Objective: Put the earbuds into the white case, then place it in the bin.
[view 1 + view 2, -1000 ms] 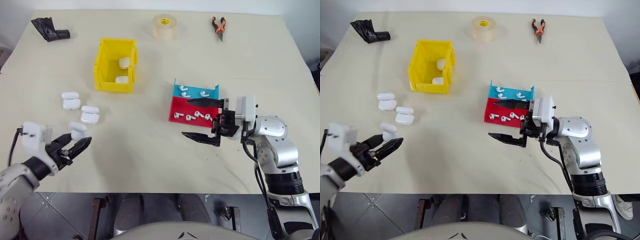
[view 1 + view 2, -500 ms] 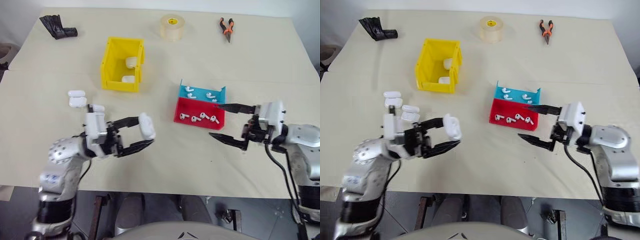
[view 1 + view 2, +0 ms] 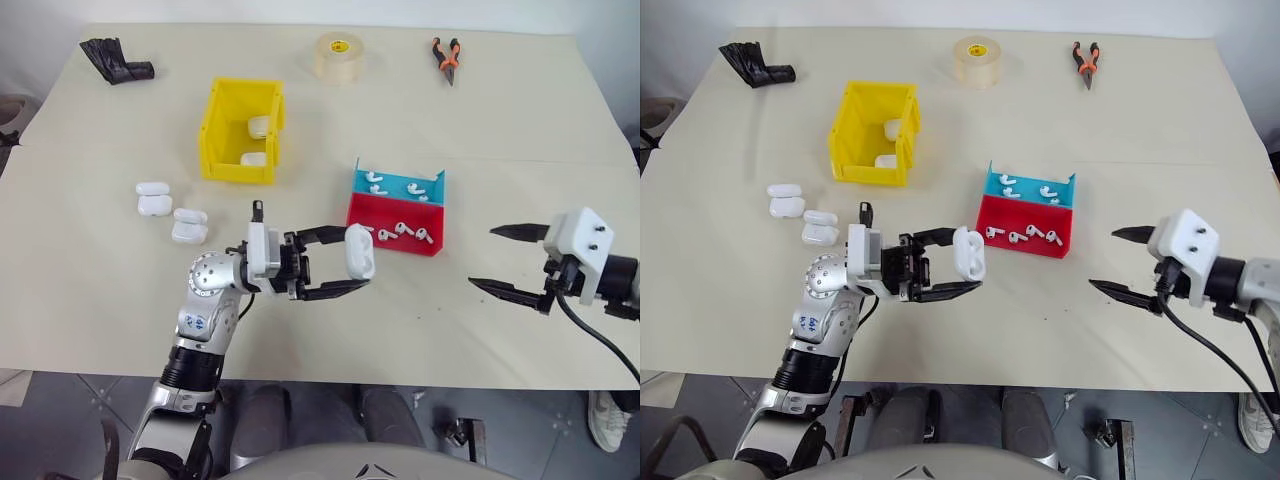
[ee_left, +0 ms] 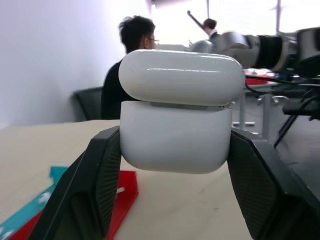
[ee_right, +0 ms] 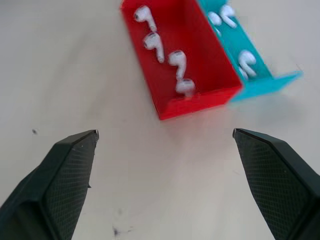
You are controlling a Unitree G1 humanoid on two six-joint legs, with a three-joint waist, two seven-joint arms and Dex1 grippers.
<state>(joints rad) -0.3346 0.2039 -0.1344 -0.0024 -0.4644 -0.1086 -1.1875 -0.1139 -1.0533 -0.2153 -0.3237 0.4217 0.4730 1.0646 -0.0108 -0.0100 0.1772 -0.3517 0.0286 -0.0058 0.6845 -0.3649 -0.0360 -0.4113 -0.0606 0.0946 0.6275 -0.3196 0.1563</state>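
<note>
One white case (image 3: 359, 251) sits clamped between the fingers of the left claw (image 3: 340, 263), held clear of the desk (image 3: 520, 130) just on the near-left side of the red and blue tray (image 3: 398, 200); in the left wrist view its lid looks wide open, a thin seam showing above the body, though whether anything is inside cannot be told. The right claw (image 3: 505, 260) hangs with its fingers spread wide and nothing between them, well to the right of the tray and nearer the desk's front edge, pointed back toward it. Inside the tray lie the earbuds (image 3: 401, 230), several loose in the red compartment and a few more in the blue one behind it, none yet lifted. To the far left of the tray stands the yellow bin (image 3: 242, 131), which already holds two white cases, so earlier rounds of the job look finished. Left of the tray and nearer than the bin, two open spare cases (image 3: 172, 211) wait on the desk. By my reading this round is at its start: a case is in hand, yet the earbuds must be picked, seated and the lid shut before the case goes to the bin. Beyond the tray, at the desk's far edge, rest a tape roll (image 3: 338, 55), pliers (image 3: 443, 56) and a black bundle (image 3: 115, 58).
</note>
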